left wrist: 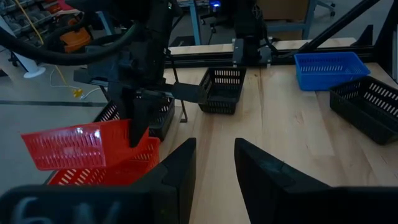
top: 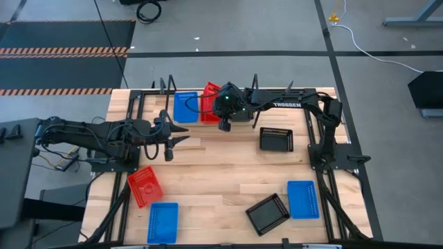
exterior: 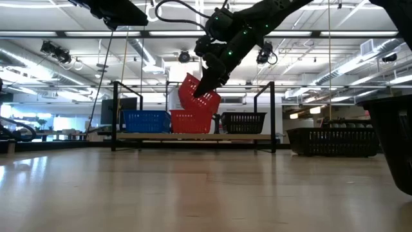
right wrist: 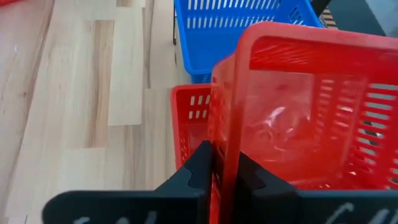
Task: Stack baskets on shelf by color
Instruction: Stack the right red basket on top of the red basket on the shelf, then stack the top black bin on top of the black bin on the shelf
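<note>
Item, nearest the lens in the right wrist view: the right end effector (right wrist: 219, 177), its two dark fingers pinched narrow on the upright wall of a red basket (right wrist: 311, 106). The low view shows that basket tilted, hanging from the end effector above a second red basket (exterior: 191, 121), one corner dipping into it.

Item: the second red basket sits on the shelf (exterior: 193, 136), a light board between black wire uprights at the table's far edge. A blue basket (exterior: 145, 120) stands beside it on one side; a black basket (exterior: 243, 122) shows on the other, partly hidden by the right arm in the high view.

Step in hand, as judged: nesting red on red, at the point of release. The held basket is not yet level or seated. The next move calls for levelling it over the lower one, lowering, spreading the fingers fully, then lifting clear without dragging the wall.

Item, loose on the table (top: 228, 162): a third red basket (top: 145, 185), a blue basket (top: 163, 222) near it, two more black baskets (top: 268, 213), another blue basket (top: 302, 199).

Item: the left end effector (top: 170, 138), mid-table, well apart from the shelf; fingers partly spread, empty, waiting.
</note>
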`<state>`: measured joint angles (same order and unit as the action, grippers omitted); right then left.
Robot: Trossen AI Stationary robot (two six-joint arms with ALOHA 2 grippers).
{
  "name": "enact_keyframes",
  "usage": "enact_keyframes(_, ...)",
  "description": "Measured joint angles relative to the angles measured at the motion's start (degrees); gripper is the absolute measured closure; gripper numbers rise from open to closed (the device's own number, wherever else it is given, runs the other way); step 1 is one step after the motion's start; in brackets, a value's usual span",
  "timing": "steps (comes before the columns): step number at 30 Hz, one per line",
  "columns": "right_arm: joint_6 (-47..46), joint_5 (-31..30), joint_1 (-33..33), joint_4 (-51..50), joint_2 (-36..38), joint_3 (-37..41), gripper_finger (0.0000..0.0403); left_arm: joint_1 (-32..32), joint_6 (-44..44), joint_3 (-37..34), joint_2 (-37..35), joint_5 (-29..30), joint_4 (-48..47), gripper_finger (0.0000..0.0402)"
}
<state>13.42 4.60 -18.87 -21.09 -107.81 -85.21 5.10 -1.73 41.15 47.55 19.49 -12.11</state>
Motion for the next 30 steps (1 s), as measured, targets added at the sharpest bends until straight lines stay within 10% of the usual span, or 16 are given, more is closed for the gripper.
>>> enact_keyframes(30,-2.88,0.00,1.66,-2.08,1.35,-0.09,0.0294,0.00,0.10,0.00,-0.01,0.00,-1.60,0.0285)
